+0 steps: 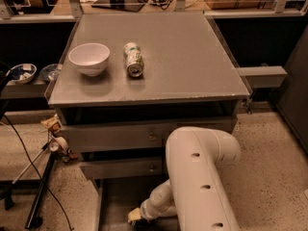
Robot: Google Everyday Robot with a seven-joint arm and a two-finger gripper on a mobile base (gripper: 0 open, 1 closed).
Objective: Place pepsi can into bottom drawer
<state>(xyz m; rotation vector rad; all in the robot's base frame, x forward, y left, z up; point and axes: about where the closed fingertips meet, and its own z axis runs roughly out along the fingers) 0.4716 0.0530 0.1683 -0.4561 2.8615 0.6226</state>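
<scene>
My white arm (202, 177) reaches down from the lower right into the pulled-out bottom drawer (111, 196), a grey tray with a raised left wall below the two upper drawers. The gripper (136, 216) sits low inside that drawer near the bottom edge of the view, mostly covered by the wrist. The pepsi can is hidden from view.
On the grey cabinet top (183, 57) stand a white bowl (89, 57) and a green-and-white can (133, 59) lying on its side. The two upper drawers (144, 136) are closed. A stand with cables (38, 186) is on the floor at left, and bowls (21, 72) rest on a side shelf.
</scene>
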